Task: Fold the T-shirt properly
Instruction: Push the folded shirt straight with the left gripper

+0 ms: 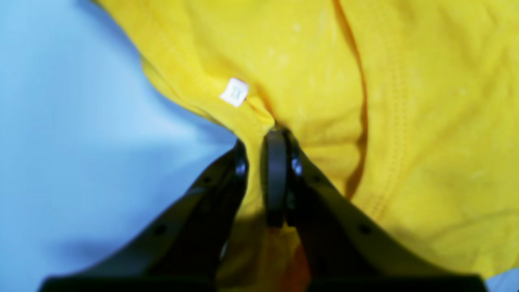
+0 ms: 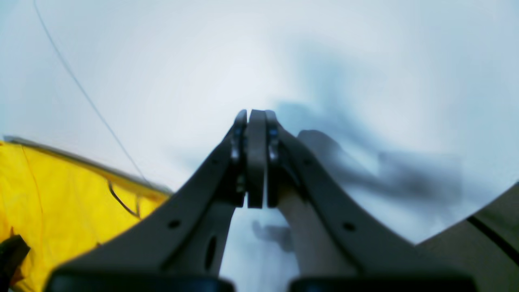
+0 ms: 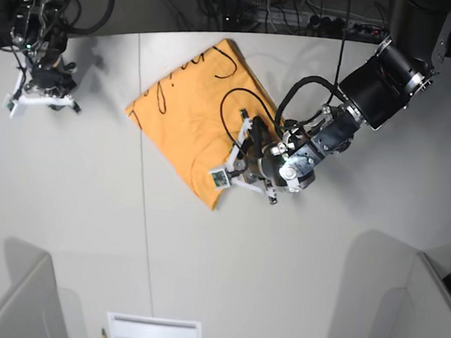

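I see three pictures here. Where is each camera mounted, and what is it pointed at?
Left wrist: rides on the left arm, looking along the left hand, whose fingers pinch a fold of the T-shirt beside its white size tag.
Right wrist: rides on the right arm, looking past the shut, empty right hand at the bare table.
Base: overhead, facing down on the table; both arms show.
Shared: the T-shirt appears in all three views.

Both arms are black, jointed cylinders with looping black cables — white brackets near each wrist. Each gripper (image 2: 256, 121) has dark, curved fingers (image 1: 279, 170) dotted with small screw holes.
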Robot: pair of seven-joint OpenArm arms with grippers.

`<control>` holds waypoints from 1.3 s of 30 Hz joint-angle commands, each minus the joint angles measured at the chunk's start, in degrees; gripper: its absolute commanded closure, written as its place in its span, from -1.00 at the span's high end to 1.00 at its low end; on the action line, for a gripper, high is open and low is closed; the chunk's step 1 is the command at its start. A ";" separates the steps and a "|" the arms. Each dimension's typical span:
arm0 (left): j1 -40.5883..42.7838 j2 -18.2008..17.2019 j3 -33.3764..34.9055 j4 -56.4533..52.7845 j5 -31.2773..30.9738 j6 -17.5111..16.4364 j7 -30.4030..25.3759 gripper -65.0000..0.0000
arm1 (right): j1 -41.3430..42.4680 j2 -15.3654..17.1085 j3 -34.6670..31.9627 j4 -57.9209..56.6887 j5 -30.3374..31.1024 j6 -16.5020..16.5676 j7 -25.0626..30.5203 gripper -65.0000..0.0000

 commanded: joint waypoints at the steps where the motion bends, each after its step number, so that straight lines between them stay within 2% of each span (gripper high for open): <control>1: -1.08 0.00 1.55 0.30 -0.39 -0.50 0.70 -1.00 | -0.21 0.16 0.85 1.05 -0.13 0.35 0.96 -1.00; 4: -3.54 0.09 5.51 0.39 -0.39 -0.50 -0.18 -1.00 | -0.92 -0.90 1.20 1.05 -0.22 0.35 0.78 -1.00; 8: -7.15 0.09 10.69 -0.14 -0.39 -0.58 -6.86 -1.00 | -1.97 -1.16 1.03 1.05 -0.22 0.35 0.96 -1.00; 12: -10.40 0.00 15.88 -0.14 -0.39 -0.58 -9.06 -1.00 | -1.97 -2.74 1.38 1.05 -0.39 0.35 0.96 -1.00; 16: -13.39 0.00 21.07 -0.31 -0.30 -0.58 -13.54 -1.00 | -1.97 -4.33 2.08 1.05 -0.39 0.35 0.96 -1.00; 21: -16.91 0.18 25.11 -2.60 -0.30 -0.58 -18.20 -1.00 | -1.88 -4.41 2.08 1.05 -0.39 0.35 0.96 -1.00; 27: -21.65 0.26 31.53 -9.46 -0.30 -0.58 -27.17 -1.00 | -1.62 -4.41 2.08 1.05 -0.39 0.17 0.96 -1.00; 31: -22.09 0.44 32.41 -12.09 -0.30 -0.58 -30.07 -1.00 | -0.74 -4.41 2.08 0.96 -0.39 0.17 0.87 -1.00; 39: -21.74 0.53 32.14 -12.44 -0.30 -0.58 -30.25 -1.00 | 0.31 -4.41 1.82 0.96 -0.39 0.17 0.69 -1.00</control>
